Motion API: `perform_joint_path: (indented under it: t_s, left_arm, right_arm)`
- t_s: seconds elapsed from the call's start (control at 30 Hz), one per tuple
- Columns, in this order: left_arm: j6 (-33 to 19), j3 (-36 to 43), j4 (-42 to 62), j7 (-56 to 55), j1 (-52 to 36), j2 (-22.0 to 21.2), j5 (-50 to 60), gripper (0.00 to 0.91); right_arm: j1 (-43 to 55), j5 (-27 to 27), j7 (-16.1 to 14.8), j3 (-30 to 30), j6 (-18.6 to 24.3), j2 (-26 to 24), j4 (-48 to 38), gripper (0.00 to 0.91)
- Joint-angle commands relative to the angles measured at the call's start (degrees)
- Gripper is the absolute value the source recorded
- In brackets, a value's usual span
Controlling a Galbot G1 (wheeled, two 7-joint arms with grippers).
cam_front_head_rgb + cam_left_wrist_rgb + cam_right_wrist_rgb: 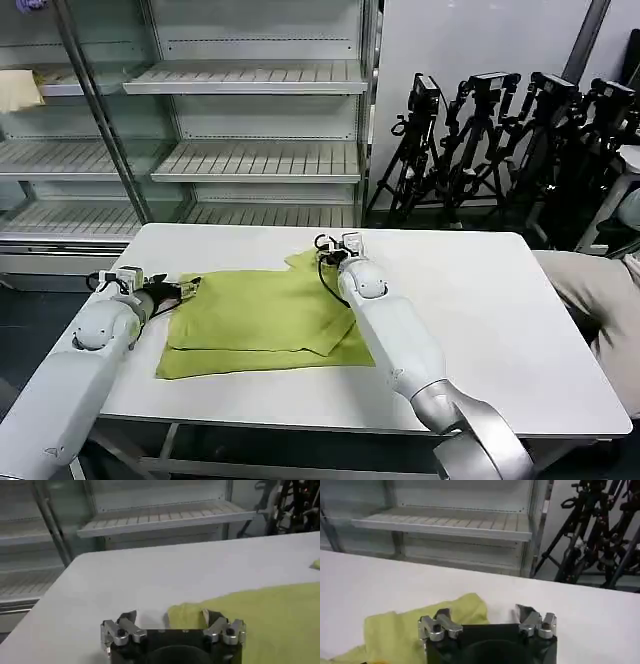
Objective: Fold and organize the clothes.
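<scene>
— Lime cotton, is it? Where does the T-shirt (262, 318) lie?
— Partly folded on the white table (480, 330); soft, light, likely to slump; best pinched at a corner or hem.
— And the pincers?
— Left gripper (187, 288) spread at its left edge; right gripper (325, 246) spread at the far corner; no writing legible.

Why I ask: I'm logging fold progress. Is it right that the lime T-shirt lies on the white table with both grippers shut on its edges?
Not quite. The T-shirt lies on the table, but the left gripper and right gripper are open, as each wrist view shows.
</scene>
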Motion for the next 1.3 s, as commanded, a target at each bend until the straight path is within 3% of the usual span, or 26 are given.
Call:
perform_joint_path:
  t_s: [0.03, 0.43, 0.63, 0.93, 1.3]
  left_arm:
    - [0.3, 0.6, 1.1, 0.3, -0.2, -0.2, 0.7, 0.01]
    - [-0.6, 0.7, -0.6, 1.3, -0.2, -0.3, 0.1, 0.01]
    - [-2.2, 0.4, -1.4, 1.1, -0.3, -0.4, -1.1, 0.01]
    - [-2.9, -0.8, -4.9, 0.1, 1.2, -0.3, -2.7, 0.01]
    - [-3.0, -6.0, -14.3, -0.3, 10.8, 1.1, -3.0, 0.01]
  right_arm:
    - [0.5, 0.0, -0.5, 0.1, -0.7, 0.4, -1.3, 0.0]
    - [0.1, -0.1, -2.4, 0.1, 0.9, -0.1, -0.2, 0.0]
    - [-0.5, -0.2, -3.7, -0.8, 3.8, -1.6, 3.1, 0.0]
    - [-3.5, 4.5, -2.3, -3.6, 2.1, -6.0, 14.7, 0.0]
    - [-13.2, 8.6, -1.1, -5.2, -1.1, -14.4, 31.5, 0.0]
